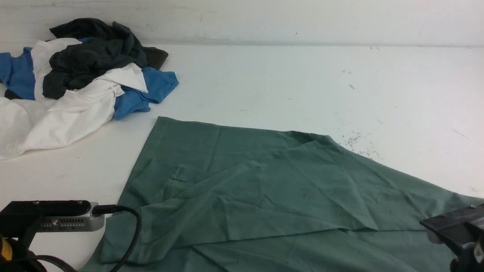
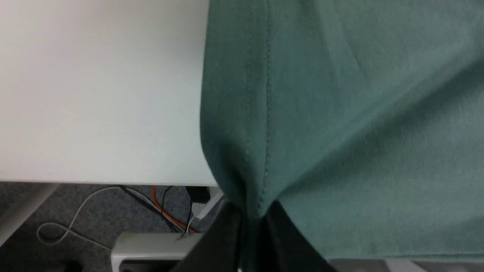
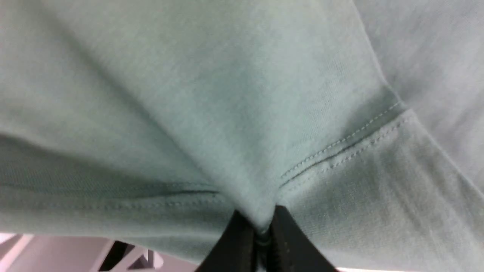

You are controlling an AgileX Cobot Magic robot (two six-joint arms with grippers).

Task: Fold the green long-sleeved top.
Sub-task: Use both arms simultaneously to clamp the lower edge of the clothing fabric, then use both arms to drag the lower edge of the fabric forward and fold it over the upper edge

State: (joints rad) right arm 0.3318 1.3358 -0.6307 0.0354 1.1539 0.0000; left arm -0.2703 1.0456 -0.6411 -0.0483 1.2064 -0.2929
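Observation:
The green long-sleeved top [image 1: 257,189] lies spread and creased over the near half of the white table, its near part running past the front edge. My left gripper [image 2: 252,221] is shut on the top [image 2: 340,113] beside a stitched seam at the table's front edge. My right gripper [image 3: 261,226] is shut on a pinch of the top [image 3: 211,94] next to a double-stitched seam. In the front view only the arms' wrist parts show, the left one [image 1: 49,219] at the bottom left and the right one [image 1: 457,226] at the bottom right; the fingertips are hidden there.
A heap of other clothes [image 1: 75,79], blue, white and dark grey, lies at the table's far left by the back wall. The white table [image 1: 302,79] ends at the wall. Below the table's front edge, cables [image 2: 166,207] lie on the grey floor.

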